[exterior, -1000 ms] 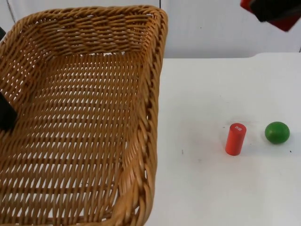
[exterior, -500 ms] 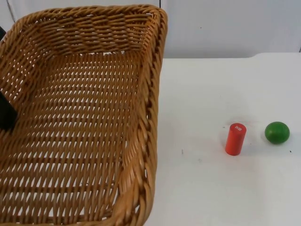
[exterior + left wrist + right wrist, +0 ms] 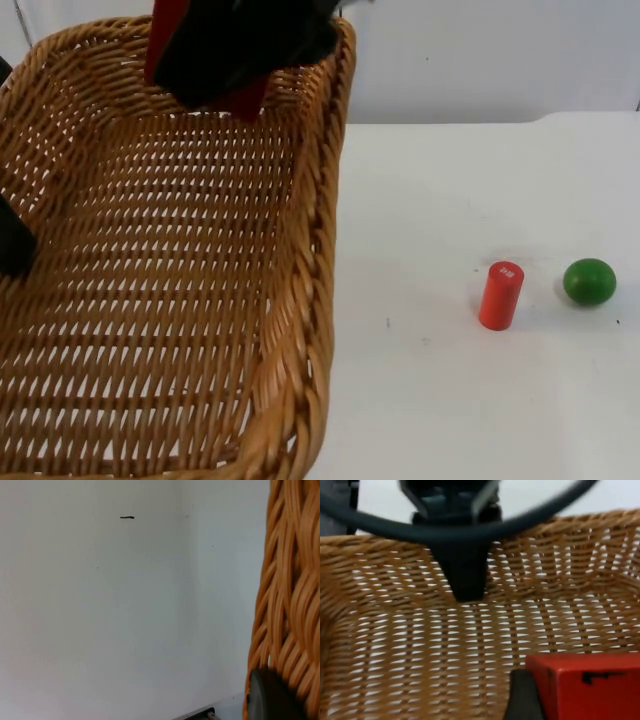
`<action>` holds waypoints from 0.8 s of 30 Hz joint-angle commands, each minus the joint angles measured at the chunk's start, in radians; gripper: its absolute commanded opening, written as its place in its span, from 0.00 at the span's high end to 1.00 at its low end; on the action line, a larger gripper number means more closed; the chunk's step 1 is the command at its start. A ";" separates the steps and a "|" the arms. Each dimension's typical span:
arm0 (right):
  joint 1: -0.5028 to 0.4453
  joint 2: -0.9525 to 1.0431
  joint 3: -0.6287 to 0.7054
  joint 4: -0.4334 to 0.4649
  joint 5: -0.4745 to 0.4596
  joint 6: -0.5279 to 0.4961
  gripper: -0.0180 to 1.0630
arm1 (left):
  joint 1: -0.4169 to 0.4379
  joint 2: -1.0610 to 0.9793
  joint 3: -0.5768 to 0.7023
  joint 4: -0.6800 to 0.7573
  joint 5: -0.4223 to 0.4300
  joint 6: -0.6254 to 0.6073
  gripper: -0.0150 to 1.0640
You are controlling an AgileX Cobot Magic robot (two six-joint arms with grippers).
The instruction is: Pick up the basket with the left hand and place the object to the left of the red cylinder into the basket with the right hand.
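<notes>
While the left gripper (image 3: 12, 245) at the top view's left edge is clenched on the wicker basket (image 3: 200, 300), gripping its rim, the basket takes up the frame's left half, held above the white surface (image 3: 450, 400). At upper centre the right gripper (image 3: 235, 55) hangs over the basket's far wall, grasping a red block (image 3: 592, 685); the wrist view has that block above the woven floor. Well apart on the right, a red cylinder (image 3: 500, 295) stands upright, with a green ball (image 3: 589, 281) near its right side. Behind rises the grey partition wall (image 3: 480, 55).
</notes>
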 commanded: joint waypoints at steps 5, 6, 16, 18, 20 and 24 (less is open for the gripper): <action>0.007 0.060 -0.014 0.011 -0.059 0.017 0.98 | -0.004 -0.009 0.001 -0.035 -0.001 0.003 0.99; 0.007 0.069 -0.014 0.011 -0.060 0.017 0.98 | -0.004 -0.009 0.001 -0.035 -0.001 0.003 0.99; 0.007 0.102 -0.014 0.045 -0.057 0.017 0.96 | -0.004 -0.009 0.001 -0.034 -0.003 0.003 0.99; 0.007 0.104 -0.014 0.045 -0.045 0.017 0.89 | -0.004 -0.009 0.001 -0.032 -0.003 0.003 0.99; 0.007 0.107 -0.014 0.042 -0.034 0.021 0.77 | -0.004 -0.009 0.001 -0.032 -0.003 0.003 0.99; 0.007 0.107 -0.014 0.035 -0.031 0.021 0.54 | -0.004 -0.009 0.001 -0.032 -0.001 0.003 0.99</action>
